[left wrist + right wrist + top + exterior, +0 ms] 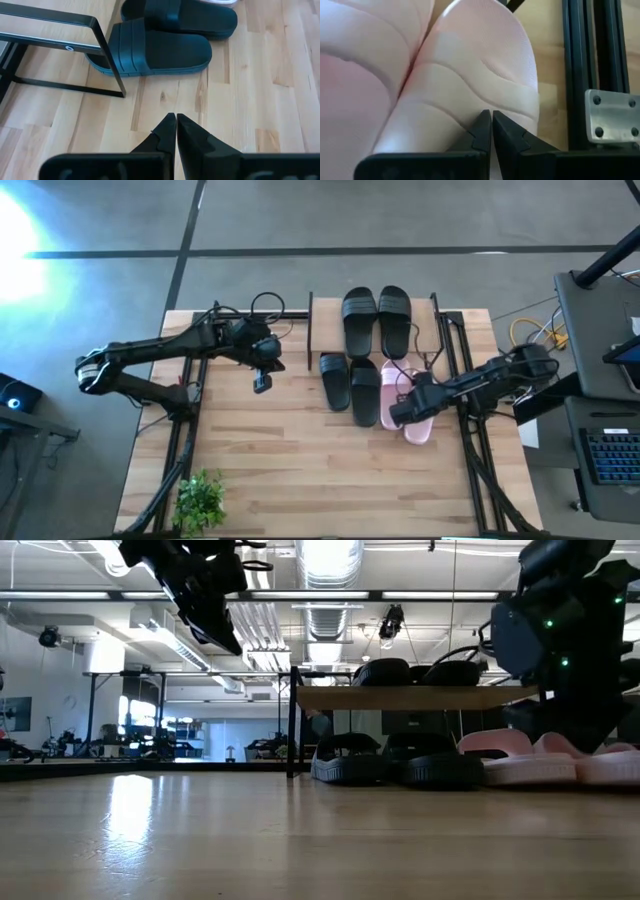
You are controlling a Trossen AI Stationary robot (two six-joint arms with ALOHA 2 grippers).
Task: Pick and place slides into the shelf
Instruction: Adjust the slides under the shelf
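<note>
Over the pink slides (408,412) the right end effector (397,416) sits closed, gripping nothing; it is already down low, close to them; left end effector (262,384) closed, idle beside the shelf (310,330).

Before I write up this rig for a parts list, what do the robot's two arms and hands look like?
Both arms are dark, jointed links with loose black cables looping near their wrists. The left hand ends in two slim black fingers that taper to points, with a flat black bar behind them. The right hand has the same black tapered pair. In the low view, small green lights glow on the right arm's housing.
</note>
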